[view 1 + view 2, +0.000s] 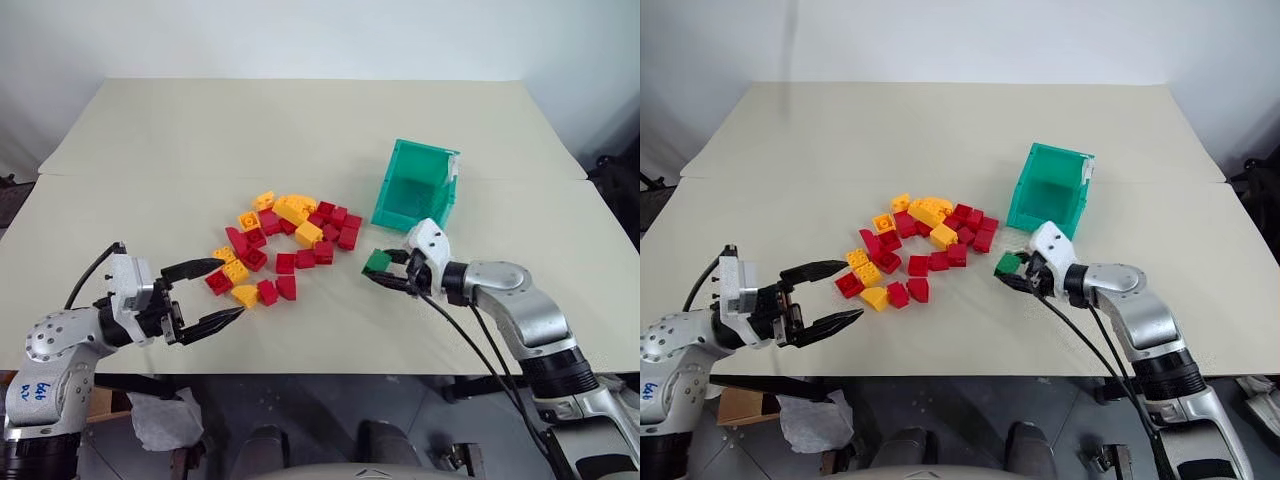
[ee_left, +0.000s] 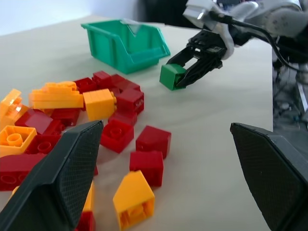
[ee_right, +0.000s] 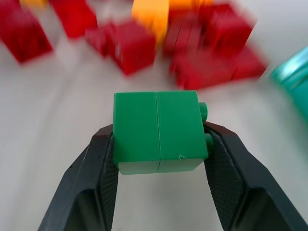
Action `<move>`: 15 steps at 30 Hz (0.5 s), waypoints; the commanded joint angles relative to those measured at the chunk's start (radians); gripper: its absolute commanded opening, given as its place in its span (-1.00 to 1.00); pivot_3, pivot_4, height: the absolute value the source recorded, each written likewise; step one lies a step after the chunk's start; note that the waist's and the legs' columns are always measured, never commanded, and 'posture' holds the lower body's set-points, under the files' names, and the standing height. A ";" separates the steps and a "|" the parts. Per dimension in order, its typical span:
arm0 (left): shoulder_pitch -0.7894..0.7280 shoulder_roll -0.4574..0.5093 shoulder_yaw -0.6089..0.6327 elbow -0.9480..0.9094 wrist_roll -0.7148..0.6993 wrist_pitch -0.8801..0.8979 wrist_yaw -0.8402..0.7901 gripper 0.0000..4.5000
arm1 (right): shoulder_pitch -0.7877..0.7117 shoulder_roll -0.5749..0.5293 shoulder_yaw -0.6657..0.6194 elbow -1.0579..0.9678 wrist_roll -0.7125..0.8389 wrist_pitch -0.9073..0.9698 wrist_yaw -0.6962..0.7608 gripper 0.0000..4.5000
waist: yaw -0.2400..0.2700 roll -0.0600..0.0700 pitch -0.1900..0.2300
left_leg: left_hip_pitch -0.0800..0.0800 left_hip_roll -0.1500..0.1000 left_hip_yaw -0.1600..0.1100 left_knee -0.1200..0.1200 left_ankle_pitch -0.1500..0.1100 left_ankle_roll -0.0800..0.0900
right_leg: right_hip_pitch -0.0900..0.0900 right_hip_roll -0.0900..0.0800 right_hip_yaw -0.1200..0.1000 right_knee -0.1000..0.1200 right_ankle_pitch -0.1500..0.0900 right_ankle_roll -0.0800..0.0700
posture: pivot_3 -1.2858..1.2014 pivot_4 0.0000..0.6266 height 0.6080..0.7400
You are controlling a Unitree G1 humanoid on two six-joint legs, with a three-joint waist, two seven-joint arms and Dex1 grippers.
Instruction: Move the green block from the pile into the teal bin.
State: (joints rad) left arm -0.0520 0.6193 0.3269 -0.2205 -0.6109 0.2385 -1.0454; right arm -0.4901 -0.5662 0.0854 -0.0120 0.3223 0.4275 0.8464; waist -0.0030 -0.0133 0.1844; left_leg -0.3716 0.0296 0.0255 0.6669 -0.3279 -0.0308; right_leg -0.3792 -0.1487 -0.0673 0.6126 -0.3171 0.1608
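Right gripper (image 1: 385, 271) clamped on green block (image 1: 377, 262), between pile (image 1: 285, 243) and teal bin (image 1: 417, 186). Left gripper (image 1: 218, 292) beside pile, its 2 fingers (image 2: 57, 183) spread wide, holding nothing.

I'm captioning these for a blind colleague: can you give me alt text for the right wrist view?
A green block sits clamped between the right gripper's two black fingers, just above a pale table. Beyond it lie red and orange bricks of the pile, with an edge of the teal bin to one side.
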 commanded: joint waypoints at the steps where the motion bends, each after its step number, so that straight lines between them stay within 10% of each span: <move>1: -0.026 -0.049 0.014 -0.044 -0.049 0.017 0.093 1.00 | -0.052 0.017 -0.116 -0.027 0.052 -0.036 -0.042 -0.06 | 0.000 0.000 0.000 | 0.000 0.000 0.000 0.000 0.000 0.000 | 0.000 0.000 0.000 0.000 0.000 0.000 | 0.03 -0.52 1.00; 12: -0.064 -0.136 -0.018 -0.068 -0.012 0.016 0.266 1.00 | -0.433 0.042 -0.105 0.564 -0.181 -0.255 -0.202 -0.06 | -0.017 0.000 0.000 | 0.000 0.000 0.002 -0.001 0.000 0.000 | -0.001 0.000 0.000 0.000 0.000 0.000 | 0.03 -0.52 1.00; 15: -0.064 -0.134 -0.020 -0.069 -0.008 0.012 0.277 1.00 | -0.481 0.056 -0.110 0.657 -0.200 -0.311 -0.218 0.39 | -0.026 0.000 0.000 | 0.000 0.000 0.002 -0.002 0.000 -0.001 | -0.002 0.000 0.000 0.000 0.000 0.000 | 0.03 -0.52 1.00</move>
State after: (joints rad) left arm -0.1114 0.4826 0.3003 -0.2610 -0.6208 0.2699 -0.7760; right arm -0.9320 -0.5007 -0.0060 0.6284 0.1336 0.1653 0.6404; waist -0.0293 -0.0133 0.1844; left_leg -0.3723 0.0297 0.0276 0.6649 -0.3278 -0.0313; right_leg -0.3818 -0.1490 -0.0674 0.6123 -0.3168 0.1607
